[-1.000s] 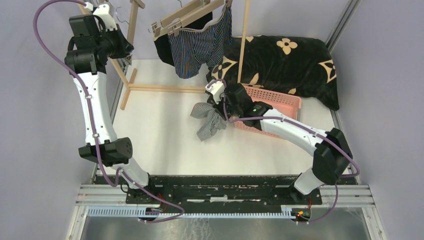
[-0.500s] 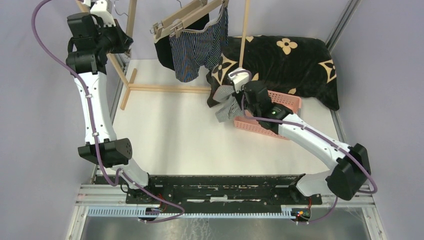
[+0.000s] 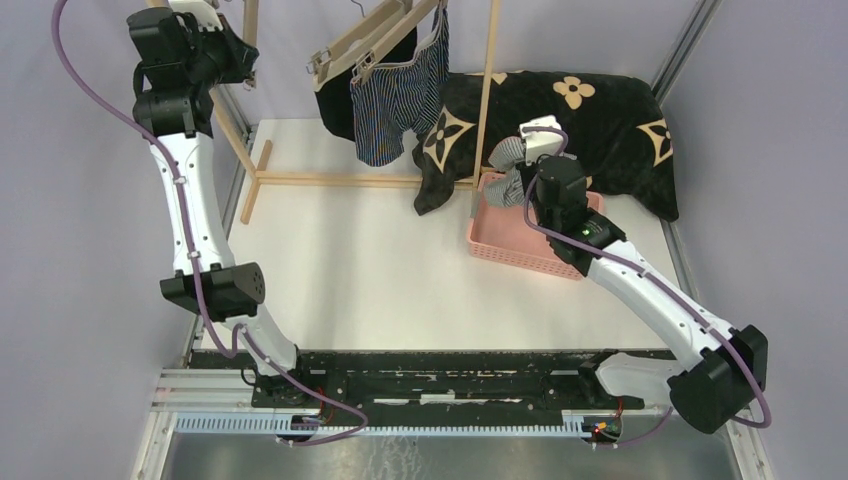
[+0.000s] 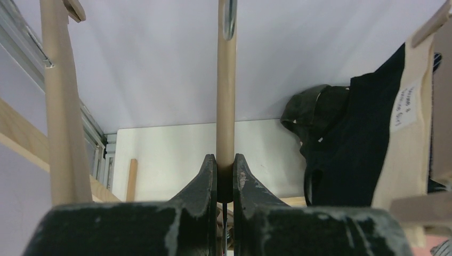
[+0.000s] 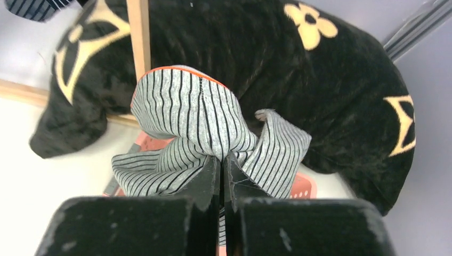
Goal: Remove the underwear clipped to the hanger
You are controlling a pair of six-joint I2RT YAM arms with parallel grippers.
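Observation:
My right gripper (image 3: 518,168) is shut on the bunched grey-white striped boxer (image 3: 505,170), holding it over the far edge of the pink basket (image 3: 500,240). In the right wrist view the cloth (image 5: 192,112) bulges above the closed gripper (image 5: 223,160). The dark navy striped boxer (image 3: 395,100) and the black boxer (image 3: 335,100) hang clipped to wooden hangers (image 3: 360,45). My left gripper (image 3: 240,55) is shut on a wooden hanger (image 4: 226,106), seen in the left wrist view (image 4: 225,162). The black boxer (image 4: 346,154) with its beige waistband (image 4: 408,122) hangs to its right.
A black flower-patterned blanket (image 3: 590,120) lies at the back right, behind the basket. The wooden rack's upright post (image 3: 488,80) stands just left of the basket, and its base bar (image 3: 330,178) lies across the white table.
My right gripper has carried the grey-white striped boxer from the middle of the table to the right and back, over the basket. My left gripper has risen slightly with the hanger.

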